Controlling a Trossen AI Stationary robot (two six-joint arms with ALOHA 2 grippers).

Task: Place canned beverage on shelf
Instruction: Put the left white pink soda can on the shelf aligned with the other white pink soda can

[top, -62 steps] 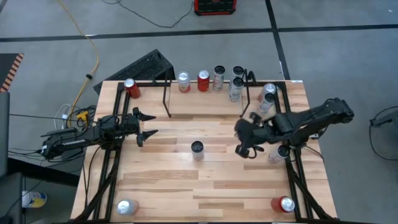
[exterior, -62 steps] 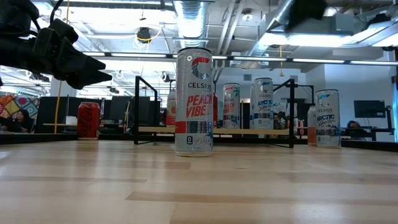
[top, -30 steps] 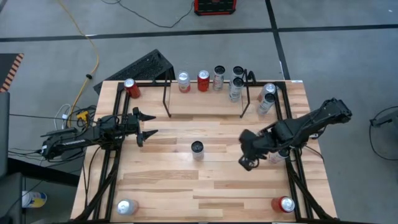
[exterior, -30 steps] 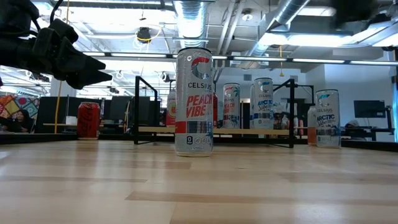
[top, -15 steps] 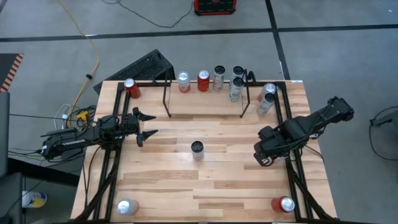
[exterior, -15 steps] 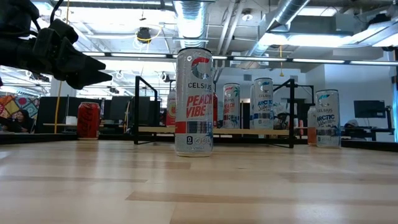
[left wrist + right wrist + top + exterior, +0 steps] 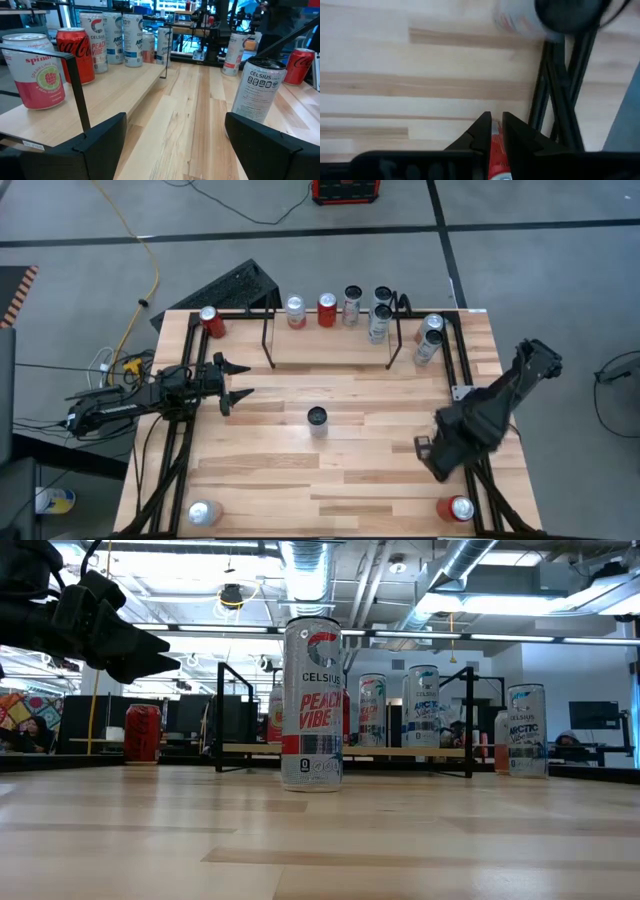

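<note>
Right end effector: over the worktop's near right part, fingers almost together, empty.
Nearest can: red can, upright at the near right corner, just beyond it.
Shelf: far edge.
Left end effector: parted, empty, waiting left.

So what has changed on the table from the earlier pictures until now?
The right gripper has swung from near the shelf toward the near right corner, where a red can stands. Its fingers are nearly together and hold nothing. The left gripper stayed open at the left side. The can in the middle and the cans on the shelf did not move.
</note>
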